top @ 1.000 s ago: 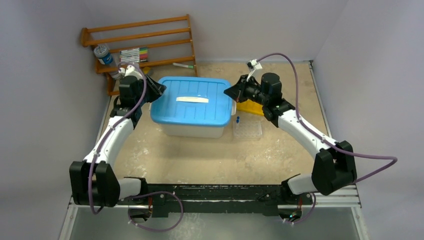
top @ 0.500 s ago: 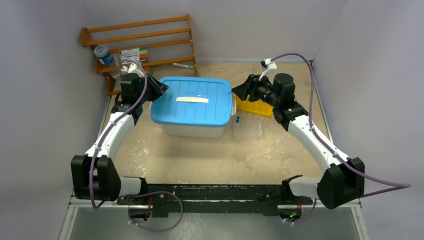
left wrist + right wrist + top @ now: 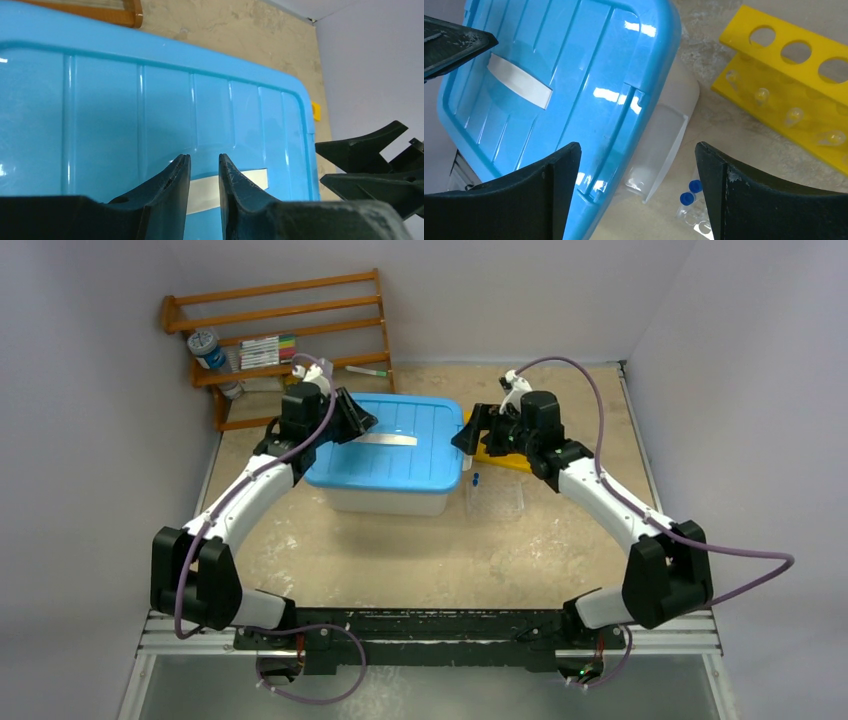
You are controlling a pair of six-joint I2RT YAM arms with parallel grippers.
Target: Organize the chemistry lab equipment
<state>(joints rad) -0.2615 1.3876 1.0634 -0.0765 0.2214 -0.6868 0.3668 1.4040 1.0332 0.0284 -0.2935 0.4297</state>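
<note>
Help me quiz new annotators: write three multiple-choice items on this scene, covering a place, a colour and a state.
1. Where is the yellow rack? A) left of the bin B) right of the bin C) on the lid
2. What colour is the lid? A) red B) green C) blue
3. How do the right gripper's jaws stand? A) wide open, empty B) shut on a tube C) shut on the lid
Answers: 1 B, it lies beyond the bin's right end; 2 C, plainly blue; 3 A, wide gap, nothing between.
</note>
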